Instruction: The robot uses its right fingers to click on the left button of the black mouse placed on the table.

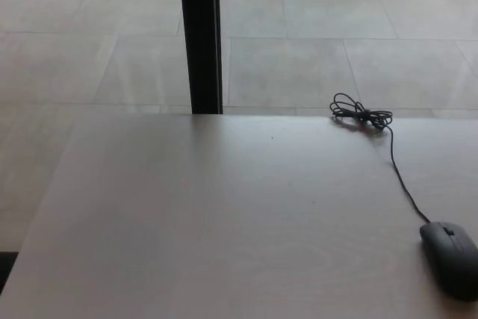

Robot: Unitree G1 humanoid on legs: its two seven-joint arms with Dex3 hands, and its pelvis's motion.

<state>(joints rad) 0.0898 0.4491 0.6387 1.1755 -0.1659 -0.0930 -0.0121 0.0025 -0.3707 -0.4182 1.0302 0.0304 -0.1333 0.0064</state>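
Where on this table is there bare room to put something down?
Most of the table is bare: the whole left and middle, from the near edge to the far edge by the black post. The only crowded part is the right side, where the black mouse sits at the near right edge, its cable running up to a bundled coil near the far edge.

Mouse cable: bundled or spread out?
Partly bundled. The cable runs free from the black mouse toward the table's far edge, ending in a coiled bundle.
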